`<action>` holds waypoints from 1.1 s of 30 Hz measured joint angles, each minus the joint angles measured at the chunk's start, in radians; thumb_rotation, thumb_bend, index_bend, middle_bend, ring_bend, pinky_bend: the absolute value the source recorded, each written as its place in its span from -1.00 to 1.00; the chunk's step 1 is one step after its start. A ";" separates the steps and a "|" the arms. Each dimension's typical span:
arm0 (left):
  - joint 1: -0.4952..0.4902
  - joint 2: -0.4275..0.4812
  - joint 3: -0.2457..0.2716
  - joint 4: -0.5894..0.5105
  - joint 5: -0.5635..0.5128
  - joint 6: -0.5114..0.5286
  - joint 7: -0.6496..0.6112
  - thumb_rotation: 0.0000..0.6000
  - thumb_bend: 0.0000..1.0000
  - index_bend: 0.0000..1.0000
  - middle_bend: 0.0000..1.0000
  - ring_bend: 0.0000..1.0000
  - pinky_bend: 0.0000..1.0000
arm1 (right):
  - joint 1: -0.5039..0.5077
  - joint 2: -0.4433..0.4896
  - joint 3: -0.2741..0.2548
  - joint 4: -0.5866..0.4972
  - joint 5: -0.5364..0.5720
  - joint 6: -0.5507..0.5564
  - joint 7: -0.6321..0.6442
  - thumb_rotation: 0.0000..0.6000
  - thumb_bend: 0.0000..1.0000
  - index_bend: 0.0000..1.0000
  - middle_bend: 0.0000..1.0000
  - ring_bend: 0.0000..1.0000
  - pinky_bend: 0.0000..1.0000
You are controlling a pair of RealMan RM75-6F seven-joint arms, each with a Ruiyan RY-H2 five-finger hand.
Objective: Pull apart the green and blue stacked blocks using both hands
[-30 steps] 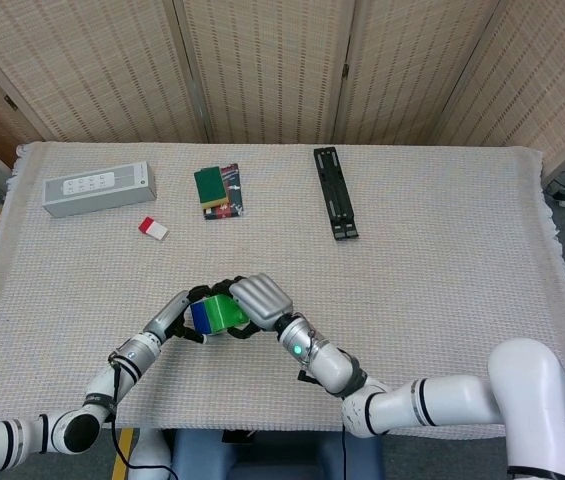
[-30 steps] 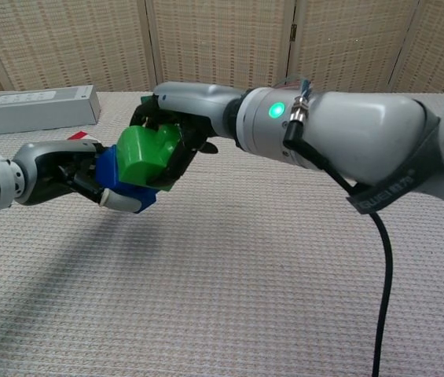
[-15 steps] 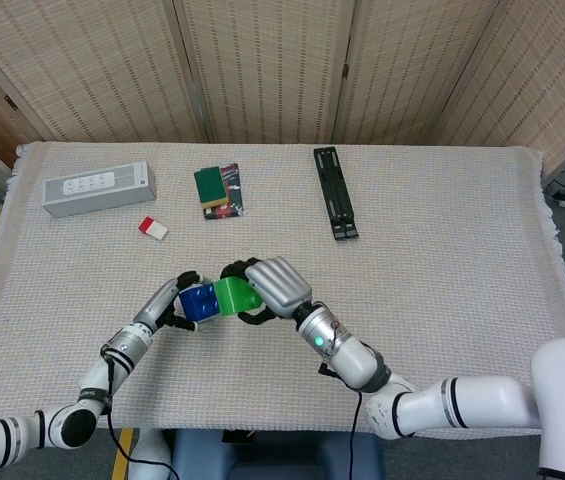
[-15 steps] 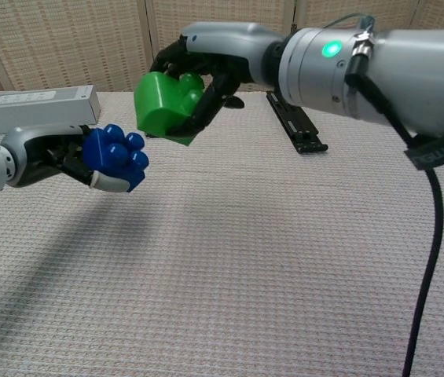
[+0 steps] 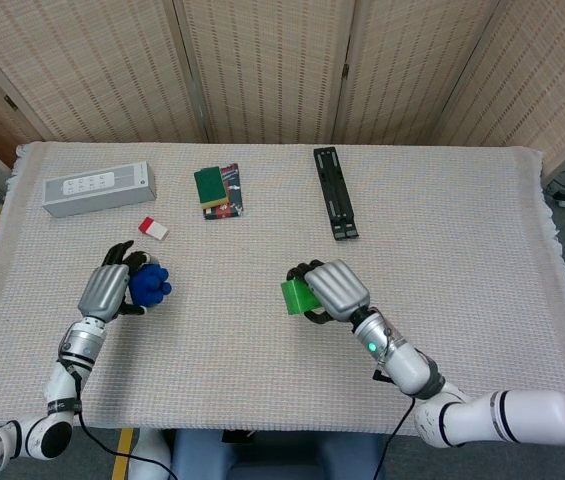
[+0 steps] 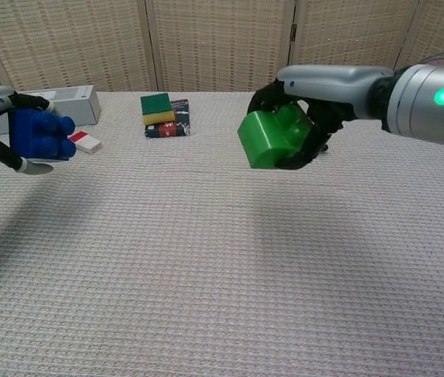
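The left hand holds the blue block in its closed fingers, studs pointing toward the right hand. The right hand's fingers clamp the green block, well apart from the blue one, both above the worktop.

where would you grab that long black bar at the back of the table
Take the long black bar across its narrow width near mid-length, coming straight down from above. It lies flat on the table cloth, running front to back, with open cloth on both long sides, so fingers can likely close on its edges there.
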 measured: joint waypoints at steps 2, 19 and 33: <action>0.020 -0.009 0.019 0.068 0.037 0.040 0.038 1.00 -0.40 0.10 -0.42 -0.96 -1.00 | -0.017 -0.006 -0.032 0.027 -0.020 0.008 -0.027 1.00 -0.30 0.83 0.40 0.59 0.67; 0.106 -0.085 0.060 0.338 0.128 0.065 0.095 1.00 -0.50 -1.00 -0.95 -1.00 -1.00 | -0.027 -0.028 -0.052 0.115 0.055 -0.154 -0.037 1.00 -0.30 -0.97 -0.97 -0.59 -0.50; 0.100 -0.005 0.020 0.121 0.087 0.025 0.288 1.00 -0.52 -1.00 -1.00 -1.00 -1.00 | 0.001 0.079 -0.027 0.053 0.040 -0.238 0.032 1.00 -0.30 -1.00 -1.00 -1.00 -1.00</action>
